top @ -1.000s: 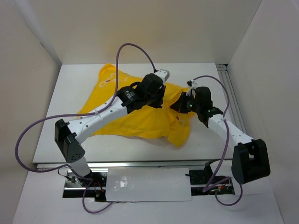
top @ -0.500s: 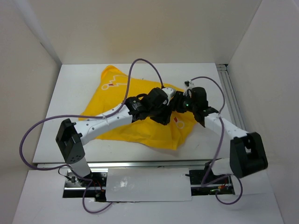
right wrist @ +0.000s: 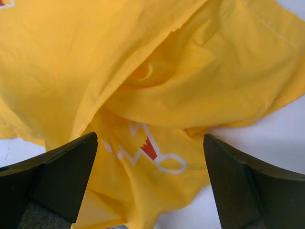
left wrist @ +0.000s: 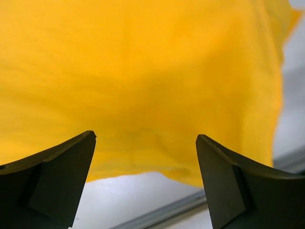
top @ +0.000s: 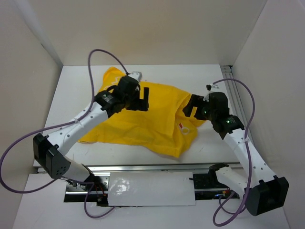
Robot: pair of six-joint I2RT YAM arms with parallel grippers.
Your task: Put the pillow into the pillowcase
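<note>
I'm arranging the pillowcase (top: 143,124): left gripper (left wrist: 144,136) and right gripper (right wrist: 150,137) hang spread, empty, above it. Next I'd pinch its crumpled right edge to find the opening.

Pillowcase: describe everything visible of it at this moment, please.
The pillowcase is thin, bright yellow cloth. It lies limp and rumpled, mostly flat on the white table, with its right end folded into soft creases. A small white-outlined print with a red patch shows near that end. The left tool and right tool are both open over it with nothing between their fingers. Only the table plainly touches it.
</note>
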